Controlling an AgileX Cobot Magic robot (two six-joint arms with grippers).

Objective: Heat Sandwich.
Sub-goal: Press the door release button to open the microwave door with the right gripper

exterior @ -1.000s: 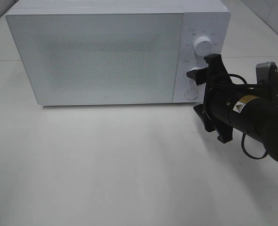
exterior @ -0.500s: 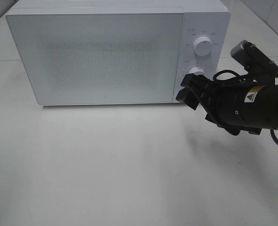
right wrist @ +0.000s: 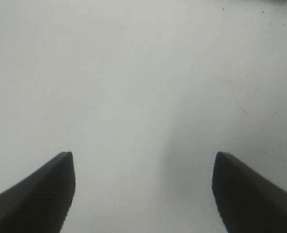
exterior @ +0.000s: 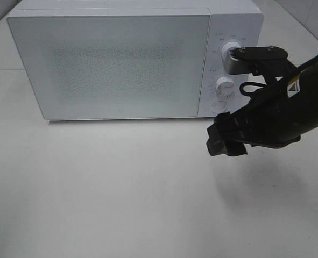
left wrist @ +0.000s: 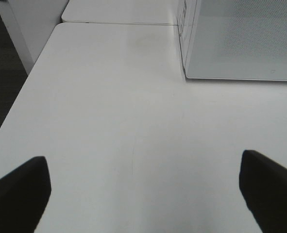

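The sandwich is out of view in every frame. The white microwave [exterior: 110,64] stands at the back of the table with its door shut; it also shows in the left wrist view [left wrist: 240,39]. My right gripper [exterior: 220,142] hangs over the table just in front of the microwave's control panel, pointing down and left. In the right wrist view the right gripper [right wrist: 142,158] is open and empty above bare table. My left gripper [left wrist: 143,158] is open and empty over the table left of the microwave; it does not show in the exterior view.
The control panel carries an upper knob [exterior: 232,51], a lower knob [exterior: 223,85] and a round button [exterior: 218,106]. The white table [exterior: 121,188] stretches in front of the microwave. The table's left edge [left wrist: 17,102] drops to a dark floor.
My right arm has swung away from the lower knob, turning and dropping so the gripper now points down-left at the table. The microwave door stays shut.
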